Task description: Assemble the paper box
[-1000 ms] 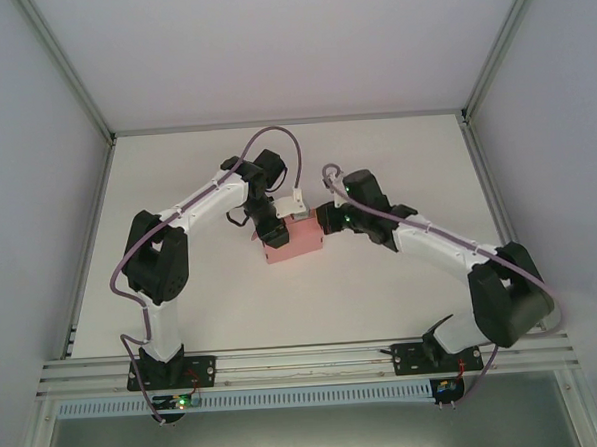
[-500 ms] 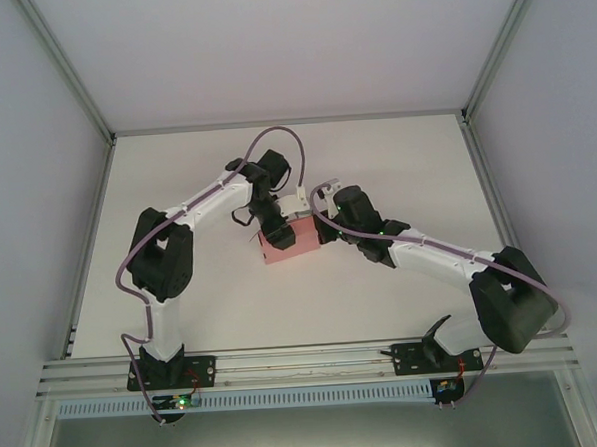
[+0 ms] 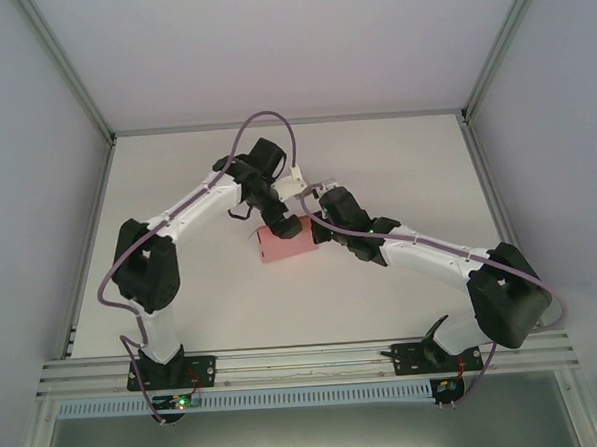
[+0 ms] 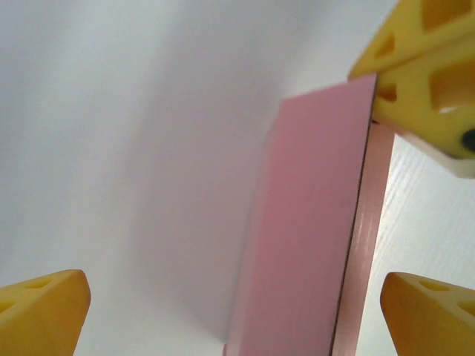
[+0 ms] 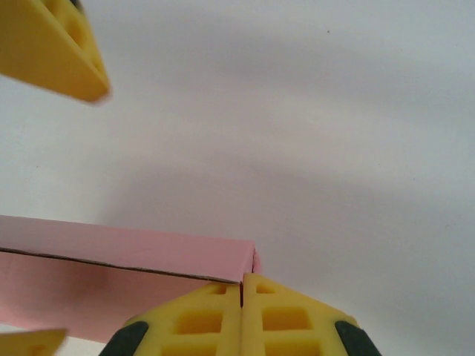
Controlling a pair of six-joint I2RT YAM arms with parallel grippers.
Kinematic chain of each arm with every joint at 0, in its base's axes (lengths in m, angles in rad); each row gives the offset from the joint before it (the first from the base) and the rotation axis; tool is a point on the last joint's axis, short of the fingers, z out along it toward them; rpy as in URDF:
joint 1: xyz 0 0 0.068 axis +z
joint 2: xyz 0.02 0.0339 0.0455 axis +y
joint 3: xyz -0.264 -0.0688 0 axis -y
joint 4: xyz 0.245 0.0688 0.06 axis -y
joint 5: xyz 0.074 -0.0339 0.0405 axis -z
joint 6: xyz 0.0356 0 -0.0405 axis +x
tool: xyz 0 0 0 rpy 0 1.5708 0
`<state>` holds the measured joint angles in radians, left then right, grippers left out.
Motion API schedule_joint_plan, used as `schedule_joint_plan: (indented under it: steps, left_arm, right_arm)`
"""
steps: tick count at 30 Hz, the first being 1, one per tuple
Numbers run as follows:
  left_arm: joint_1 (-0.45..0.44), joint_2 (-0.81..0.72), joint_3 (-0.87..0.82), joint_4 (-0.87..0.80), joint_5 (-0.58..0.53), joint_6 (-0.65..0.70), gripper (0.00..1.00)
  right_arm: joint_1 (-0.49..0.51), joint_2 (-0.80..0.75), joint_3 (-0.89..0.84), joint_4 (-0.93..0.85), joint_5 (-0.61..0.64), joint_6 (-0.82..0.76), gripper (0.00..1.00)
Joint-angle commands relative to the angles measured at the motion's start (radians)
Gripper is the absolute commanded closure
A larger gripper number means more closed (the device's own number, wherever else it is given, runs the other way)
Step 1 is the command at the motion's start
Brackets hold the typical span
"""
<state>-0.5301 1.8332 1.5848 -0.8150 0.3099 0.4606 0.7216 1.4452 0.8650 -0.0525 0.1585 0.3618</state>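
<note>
The paper box (image 3: 283, 247) is a small pink rectangular box on the white table, between the two wrists. In the left wrist view its top panel (image 4: 312, 222) runs up the middle. My left gripper (image 4: 234, 285) stands wide open astride it, one yellow fingertip (image 4: 44, 311) on each side, neither touching. My right gripper (image 5: 241, 297) is shut at the box's end corner (image 5: 245, 259). A thin reddish line of card shows in the slit between its pads. Those right fingers (image 4: 423, 81) sit against the box's far end in the left wrist view.
The white table (image 3: 396, 168) lies inside a frame with grey walls on both sides. An aluminium rail (image 3: 306, 361) crosses the near edge by the arm bases. Purple cables (image 3: 263, 120) loop above the wrists.
The right gripper has stayed against the box's end. The left wrist has shifted up and forward over the box. The box has moved slightly left.
</note>
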Motion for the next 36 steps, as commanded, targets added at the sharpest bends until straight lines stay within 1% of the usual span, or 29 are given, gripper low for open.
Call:
schedule_joint_plan:
  steps: [1,3,5,10,11,12,13,14,15,17,18,20,21,24,30,36]
  left_arm:
    - [-0.009,-0.09,-0.041,0.047,-0.125,-0.145,0.0]
    - [-0.01,-0.144,-0.092,0.047,-0.153,-0.195,0.0]
    - [-0.011,-0.2,-0.148,0.051,-0.182,-0.272,0.0]
    - [-0.025,-0.312,-0.265,0.011,-0.338,-0.489,0.01]
    - [-0.029,-0.33,-0.29,0.007,-0.34,-0.515,0.04]
    - [-0.041,-0.347,-0.31,0.002,-0.377,-0.549,0.12]
    - [-0.048,-0.358,-0.322,-0.013,-0.407,-0.571,0.17]
    - [-0.052,-0.367,-0.331,-0.028,-0.414,-0.581,0.23]
    - [-0.054,-0.377,-0.345,-0.031,-0.415,-0.588,0.26]
    - [-0.056,-0.384,-0.375,-0.006,-0.394,-0.573,0.26]
    - [-0.057,-0.377,-0.381,0.008,-0.39,-0.572,0.3]
    - [-0.057,-0.356,-0.371,0.029,-0.395,-0.574,0.45]
    - [-0.057,-0.344,-0.366,0.031,-0.39,-0.575,0.48]
    - [-0.057,-0.321,-0.362,0.047,-0.37,-0.572,0.55]
    - [-0.056,-0.304,-0.357,0.04,-0.443,-0.575,0.62]
    - [-0.056,-0.299,-0.358,0.077,-0.356,-0.549,0.71]
  right_arm:
    - [0.016,0.027,-0.006,-0.12,0.026,0.02,1.0]
    - [0.021,0.03,0.0,-0.121,0.031,0.022,1.0]
    - [0.025,0.035,0.009,-0.128,0.036,0.031,1.0]
    - [0.034,0.048,0.029,-0.151,0.042,0.047,1.0]
    - [0.035,0.051,0.032,-0.153,0.042,0.06,1.0]
    - [0.035,0.053,0.037,-0.156,0.031,0.054,1.0]
    - [0.036,0.054,0.042,-0.161,0.036,0.056,1.0]
    - [0.038,0.055,0.047,-0.165,0.037,0.055,1.0]
    - [0.038,0.056,0.053,-0.175,0.035,0.052,1.0]
    - [0.039,0.058,0.058,-0.179,0.033,0.052,1.0]
    - [0.039,0.06,0.06,-0.181,0.032,0.051,1.0]
    - [0.041,0.064,0.061,-0.18,0.028,0.053,1.0]
    - [0.041,0.063,0.064,-0.182,0.026,0.053,1.0]
    - [0.042,0.066,0.067,-0.182,0.023,0.051,1.0]
    - [0.042,0.067,0.072,-0.188,0.019,0.044,1.0]
    - [0.044,0.064,0.069,-0.192,0.02,0.04,1.0]
